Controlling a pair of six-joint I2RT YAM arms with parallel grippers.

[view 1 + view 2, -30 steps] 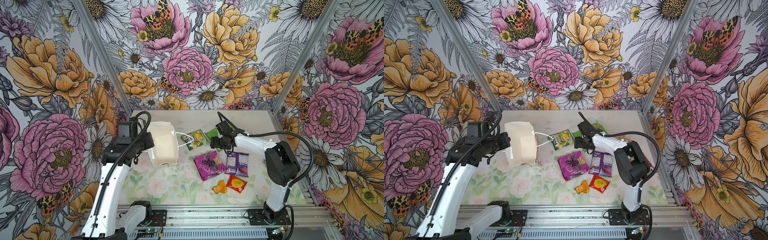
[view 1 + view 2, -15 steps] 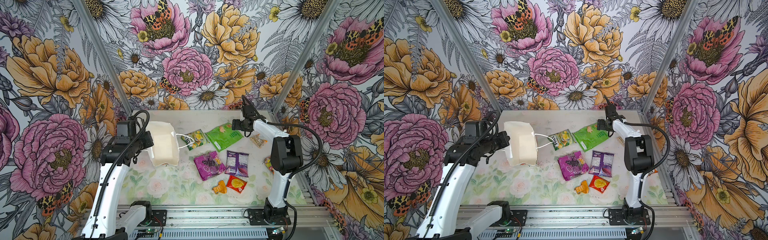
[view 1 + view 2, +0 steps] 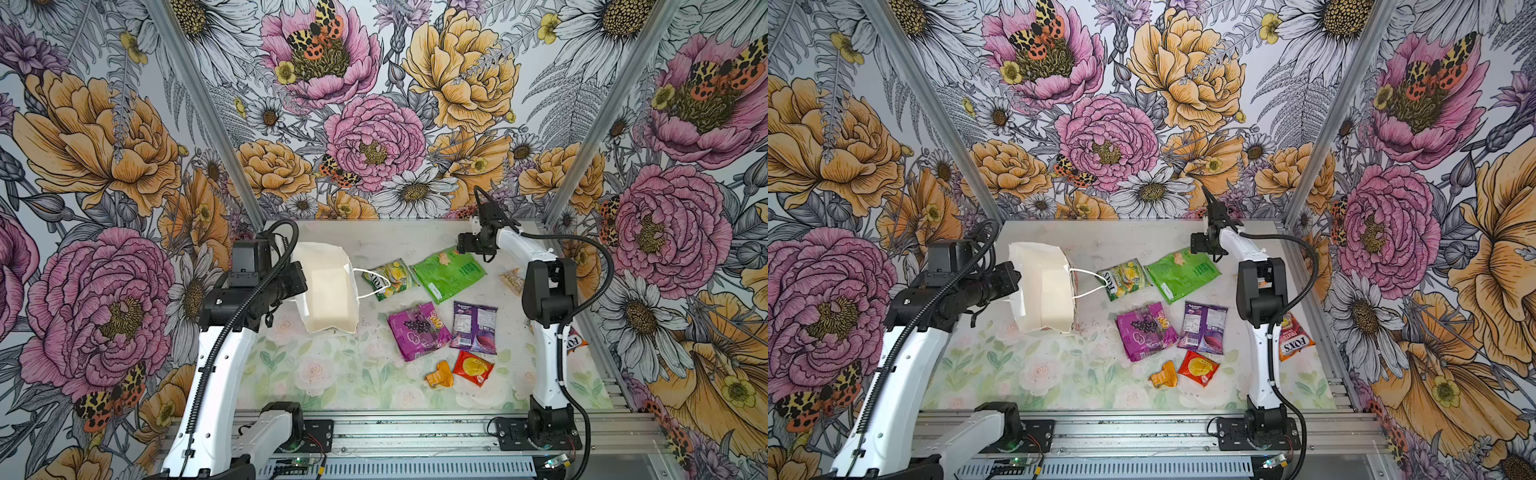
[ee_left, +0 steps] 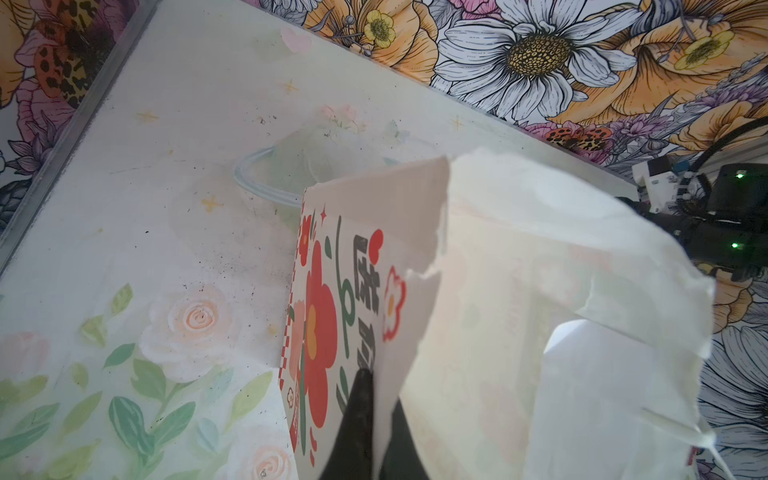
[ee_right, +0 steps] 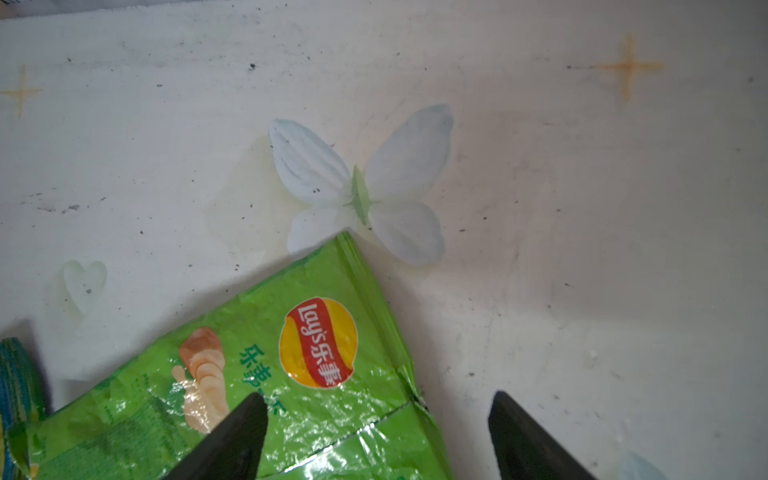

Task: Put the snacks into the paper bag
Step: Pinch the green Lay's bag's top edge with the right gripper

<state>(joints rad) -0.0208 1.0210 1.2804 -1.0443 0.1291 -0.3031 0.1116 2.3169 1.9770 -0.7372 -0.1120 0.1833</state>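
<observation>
We are finding the paper bag [image 3: 328, 291] standing left of centre on the table [image 3: 332, 374], its mouth gaping upward and nothing showing inside. The left gripper [image 4: 380, 390] is clamping shut on the bag's left wall. All the snacks are lying on the table to its right. The green-yellow packet [image 3: 390, 279] is sitting under the bag's cord handle [image 3: 374, 286], with the large green packet [image 3: 449, 272] just beside it. The magenta packet [image 3: 417, 330], purple packet [image 3: 473, 328], red-yellow packet [image 3: 473, 368] and orange packet [image 3: 439, 374] are lying nearer, and a clear packet [image 3: 512, 279] is lying far right. The right gripper [image 5: 376, 399] is hovering wide open and empty over the large green packet's far corner.

We are worrying that it is straddling only the sealed edge, so the slick film could slip free. That wide packet could also snag the bag's floppy, one-sidedly held rim.

The left wrist view is showing us the red flower print and a ragged rim, both unseen from above. A top view is revealing an orange FOX'S packet [image 3: 1293, 338] beside the right arm.
</observation>
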